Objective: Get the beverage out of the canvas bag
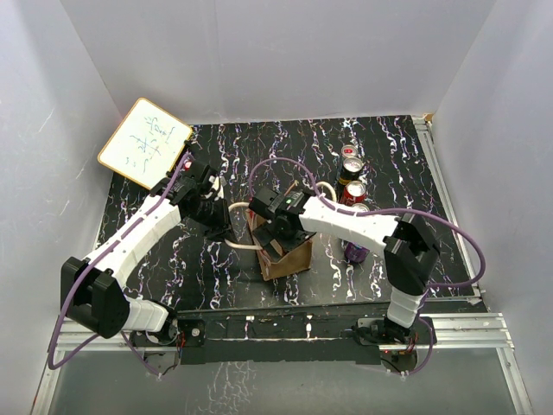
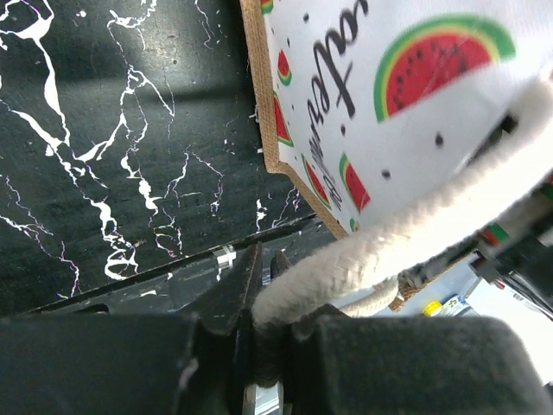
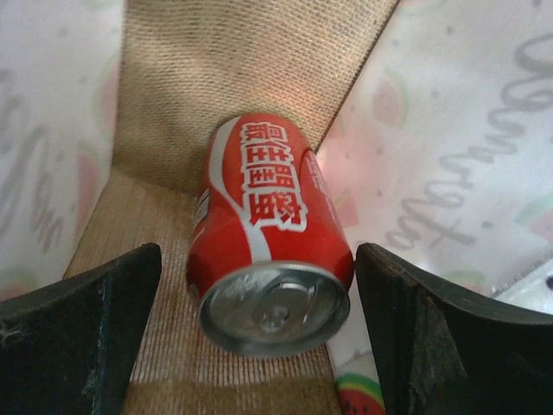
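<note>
**Red can (image 3: pixel 270 226) inside canvas bag (image 1: pixel 290 259); not yet gripped.**
Left gripper (image 2: pixel 263 324) clenched on an off-white loop handle (image 2: pixel 406 229), probably to spread the mouth and steady the bag. Right gripper (image 3: pixel 268 346) released inside the mouth, jaws wide either side of the can, apparently not touching. Can's pull-tab end faces the mouth; long axis runs along the bag's depth.

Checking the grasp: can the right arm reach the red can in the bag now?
Probably yes: the right gripper is open inside the canvas bag, fingers either side of the red can, nothing between; the left gripper holds a handle.
</note>
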{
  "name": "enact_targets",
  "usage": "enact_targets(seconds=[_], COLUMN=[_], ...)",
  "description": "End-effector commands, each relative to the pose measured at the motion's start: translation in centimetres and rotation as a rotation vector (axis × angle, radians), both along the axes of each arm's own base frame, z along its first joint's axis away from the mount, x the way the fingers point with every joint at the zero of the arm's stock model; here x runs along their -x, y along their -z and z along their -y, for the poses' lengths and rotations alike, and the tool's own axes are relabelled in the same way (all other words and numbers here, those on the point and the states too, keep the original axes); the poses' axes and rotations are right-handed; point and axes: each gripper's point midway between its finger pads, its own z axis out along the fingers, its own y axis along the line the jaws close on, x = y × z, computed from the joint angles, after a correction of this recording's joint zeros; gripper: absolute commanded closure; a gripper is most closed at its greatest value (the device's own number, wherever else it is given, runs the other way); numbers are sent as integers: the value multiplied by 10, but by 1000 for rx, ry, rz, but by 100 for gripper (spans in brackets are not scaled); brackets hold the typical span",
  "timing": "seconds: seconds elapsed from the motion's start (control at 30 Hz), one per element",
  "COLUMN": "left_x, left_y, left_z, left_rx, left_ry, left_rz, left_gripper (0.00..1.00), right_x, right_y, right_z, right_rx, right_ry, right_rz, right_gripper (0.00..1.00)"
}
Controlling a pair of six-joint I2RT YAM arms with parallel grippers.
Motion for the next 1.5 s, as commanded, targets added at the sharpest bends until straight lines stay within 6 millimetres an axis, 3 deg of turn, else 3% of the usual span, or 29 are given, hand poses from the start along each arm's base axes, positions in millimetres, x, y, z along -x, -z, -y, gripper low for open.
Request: enact_targets(seconds=[0.0, 0.13, 0.33, 0.63, 0.77, 1.03, 1.13, 1.3, 1.47], left_x=[2, 3, 4, 6, 0, 3, 4, -1, 0], left_y=[-6, -5, -3, 0, -4, 0, -1, -8, -6], left_z=[-2, -2, -2, -4, 0, -3, -2, 2, -1], left_rx=[1, -1, 1, -2, 4, -10, -3, 20, 10], left_ry=[9, 6, 5, -1, -6, 5, -6, -30, -30], left_rz=[-1, 1, -4, -8, -5, -16, -13, -4, 4], left_gripper=[100, 100, 100, 100, 100, 100, 100, 100, 100], right_x=[10, 15, 8, -1, -10, -19, -16, -13, -21], right_y=[31, 47, 39, 17, -6, -73, -85, -88, -125], right_z=[23, 25, 12, -7, -21, -56, -62, -66, -71], right_rx=[128, 144, 94, 22, -37, -295, -376, -413, -484], right_ry=[-3, -3, -8, -20, -24, 27, 44, 52, 73], right_rz=[-29, -46, -17, 13, 47, 138, 148, 130, 194], right_gripper=[2, 4, 15, 48, 64, 76, 78, 85, 89])
